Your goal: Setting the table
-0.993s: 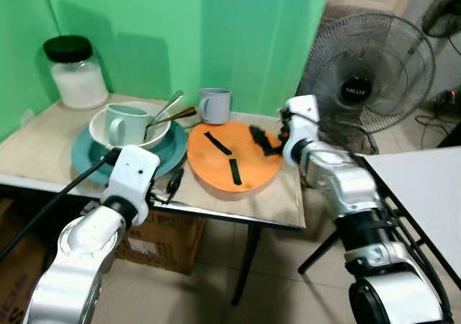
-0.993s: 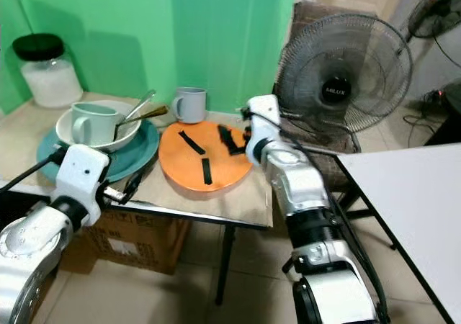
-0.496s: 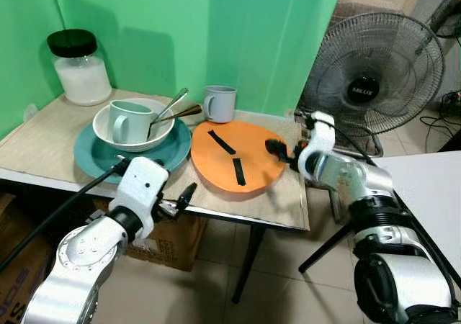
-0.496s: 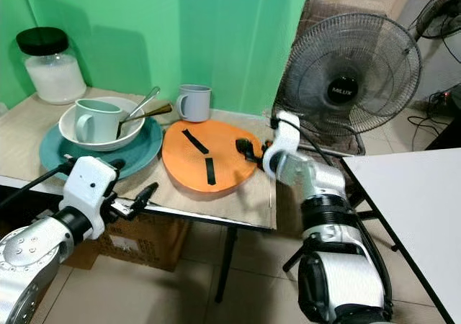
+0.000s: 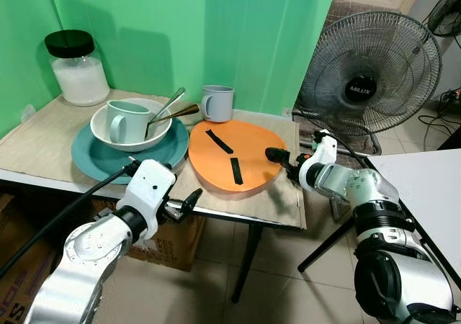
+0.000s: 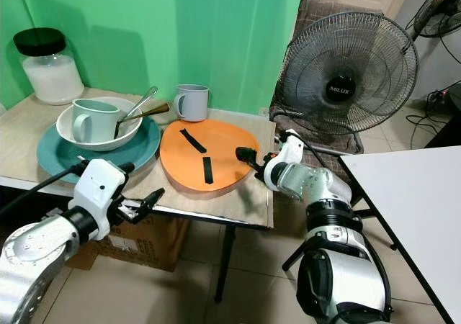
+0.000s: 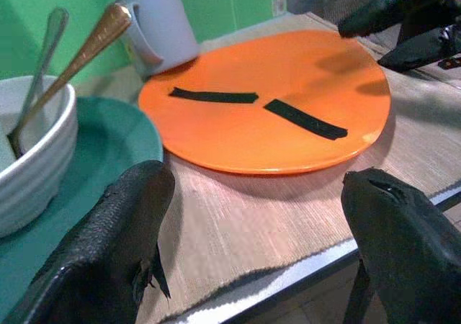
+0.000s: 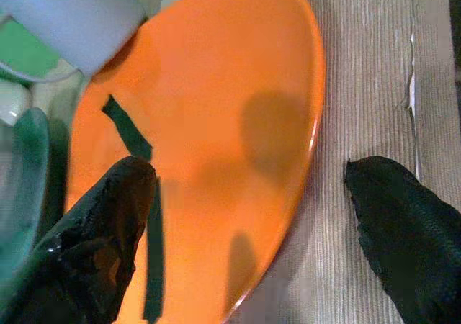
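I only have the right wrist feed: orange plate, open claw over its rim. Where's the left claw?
Observer: The left claw is open at the table's front edge, short of the orange plate.
Operator: What's behind the plate?
Observer: A grey mug stands by the green wall.
Operator: Anything else to set?
Observer: A white bowl sits on a teal plate, holding a pale green mug and two spoons.

A bright green wall (image 5: 245,36) backs the mat-covered bench (image 5: 43,133), with a dark wire-caged standing fan (image 5: 371,72) beside it, a cardboard box (image 5: 169,241) beneath, and beige floor tiles (image 5: 288,295).
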### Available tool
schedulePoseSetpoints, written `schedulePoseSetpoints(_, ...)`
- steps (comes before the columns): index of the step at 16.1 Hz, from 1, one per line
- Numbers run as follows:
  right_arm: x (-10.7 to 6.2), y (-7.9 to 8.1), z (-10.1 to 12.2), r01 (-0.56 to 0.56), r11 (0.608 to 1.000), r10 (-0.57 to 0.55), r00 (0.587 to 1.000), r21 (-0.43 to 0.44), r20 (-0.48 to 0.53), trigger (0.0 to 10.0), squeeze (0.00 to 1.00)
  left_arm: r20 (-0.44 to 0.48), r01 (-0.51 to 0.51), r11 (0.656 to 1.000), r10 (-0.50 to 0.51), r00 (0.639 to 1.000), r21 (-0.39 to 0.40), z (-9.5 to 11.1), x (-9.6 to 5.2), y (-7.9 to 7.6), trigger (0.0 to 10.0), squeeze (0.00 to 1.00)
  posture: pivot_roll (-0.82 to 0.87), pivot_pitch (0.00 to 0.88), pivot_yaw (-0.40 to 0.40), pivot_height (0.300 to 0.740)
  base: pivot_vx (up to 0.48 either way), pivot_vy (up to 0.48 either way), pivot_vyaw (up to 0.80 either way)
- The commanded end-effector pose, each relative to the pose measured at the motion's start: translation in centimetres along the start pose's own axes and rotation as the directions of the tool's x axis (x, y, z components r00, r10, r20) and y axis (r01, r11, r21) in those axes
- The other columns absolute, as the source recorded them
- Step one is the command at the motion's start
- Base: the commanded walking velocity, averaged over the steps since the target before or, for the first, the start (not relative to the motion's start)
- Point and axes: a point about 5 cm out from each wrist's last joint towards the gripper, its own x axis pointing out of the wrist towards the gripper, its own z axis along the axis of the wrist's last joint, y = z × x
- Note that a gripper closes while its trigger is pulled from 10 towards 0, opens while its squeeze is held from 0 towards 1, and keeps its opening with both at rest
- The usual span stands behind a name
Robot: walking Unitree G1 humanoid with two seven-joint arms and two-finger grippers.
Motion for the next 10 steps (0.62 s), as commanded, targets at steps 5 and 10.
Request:
schedulePoseSetpoints(5, 0.1, 1.0, 0.4, -0.052, 0.995, 0.053, 0.999, 0.089, -0.010, 10.0, 0.00, 0.008, -0.008, 1.000, 0.008, 1.000, 0.023, -0.2, 0.9, 0.3, 10.0, 0.00, -0.02, 0.000, -0.097, 0.740, 0.000, 0.000, 0.00)
schedulePoseSetpoints(10, -0.1, 2.0, 1.0, -0.109, 0.990, 0.110, 0.994, 0.087, -0.003, 10.0, 0.00, 0.039, 0.021, 0.999, -0.022, 0.999, 0.036, 0.3, 0.7, -0.1, 10.0, 0.00, -0.01, 0.000, -0.108, 0.740, 0.000, 0.000, 0.00)
